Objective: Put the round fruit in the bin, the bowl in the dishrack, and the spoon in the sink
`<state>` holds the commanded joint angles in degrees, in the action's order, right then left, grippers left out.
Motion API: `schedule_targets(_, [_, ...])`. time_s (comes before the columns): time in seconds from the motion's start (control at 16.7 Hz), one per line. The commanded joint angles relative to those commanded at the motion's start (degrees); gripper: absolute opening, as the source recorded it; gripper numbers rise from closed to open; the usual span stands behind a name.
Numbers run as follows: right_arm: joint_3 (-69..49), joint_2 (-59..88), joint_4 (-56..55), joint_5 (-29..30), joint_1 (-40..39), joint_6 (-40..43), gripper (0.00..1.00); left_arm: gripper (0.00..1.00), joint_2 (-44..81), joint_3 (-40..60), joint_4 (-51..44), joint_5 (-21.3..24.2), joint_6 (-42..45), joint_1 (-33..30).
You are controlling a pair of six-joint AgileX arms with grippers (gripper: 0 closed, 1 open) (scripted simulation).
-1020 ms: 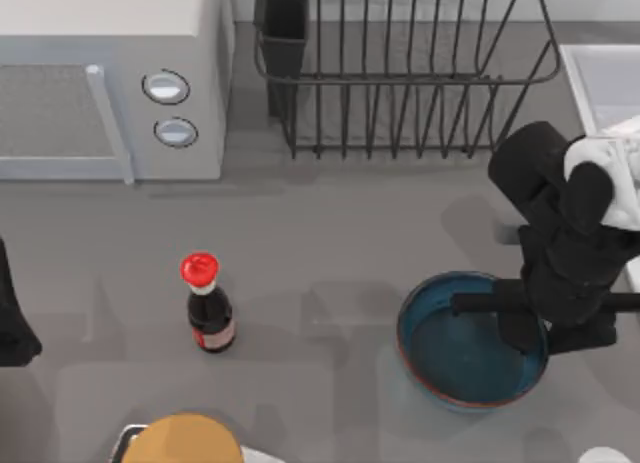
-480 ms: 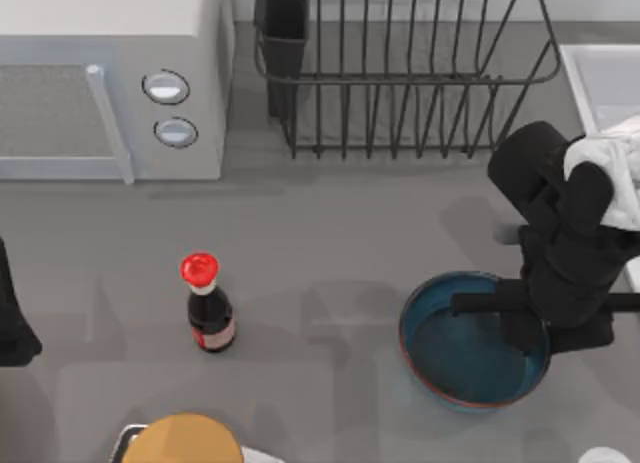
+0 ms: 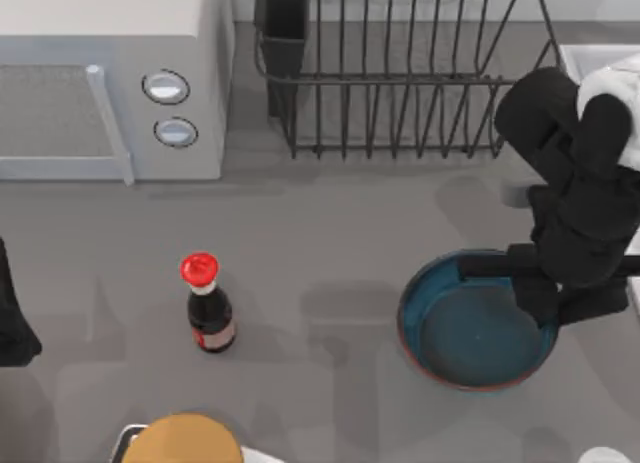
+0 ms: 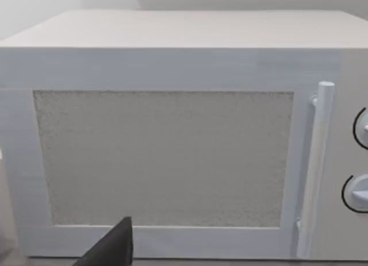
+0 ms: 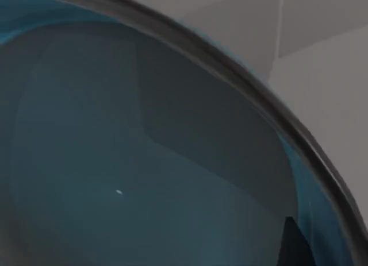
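The blue bowl (image 3: 460,328) with its thin red-brown rim sits at the right of the table, slightly raised and tilted. My right gripper (image 3: 540,301) is shut on the bowl's right rim, one finger inside and one outside. The right wrist view looks into the bowl's blue inside (image 5: 115,162). Behind it stands the dark wire dishrack (image 3: 400,78), with nothing in it. A corner of the pale sink (image 3: 600,73) lies at the far right, behind my right arm. The round fruit, the spoon and the bin are out of view. My left gripper (image 3: 10,318) is parked at the table's left edge.
A white microwave (image 3: 100,73) with two knobs fills the back left; the left wrist view faces its door (image 4: 167,157). A red-capped dark sauce bottle (image 3: 205,303) stands left of centre. An orange-yellow round thing (image 3: 185,438) sits at the front edge. The rack's black utensil cup (image 3: 285,23) is at its left corner.
My right gripper has risen and moved toward the dishrack, carrying the bowl with it. The bowl now looks larger and sits farther back. The left arm has not moved.
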<state>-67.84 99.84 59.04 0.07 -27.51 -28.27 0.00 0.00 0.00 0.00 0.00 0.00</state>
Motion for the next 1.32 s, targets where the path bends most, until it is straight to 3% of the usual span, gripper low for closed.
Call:
schedule_targets(0.3, [-6.66,-3.73,9.33,-0.01,0.21,0.27,0.0,1.0,0.0,0.0,0.0,0.0,0.0,0.0])
schedule_targets(0.72, [-6.97,-3.8,7.55,1.63,-0.87,0.89,0.0,1.0,0.0,0.0,0.0,0.0,0.0,0.0])
schedule_targets(0.96, [-8.29,-5.27,-1.1,9.73,-5.22,4.27,0.0,1.0,0.0,0.0,0.0,0.0,0.0,0.0])
schedule_targets(1.32, [-11.56,-7.7,-18.75,26.63,-14.52,11.17,0.0,1.0,0.0,0.0,0.0,0.0,0.0,0.0])
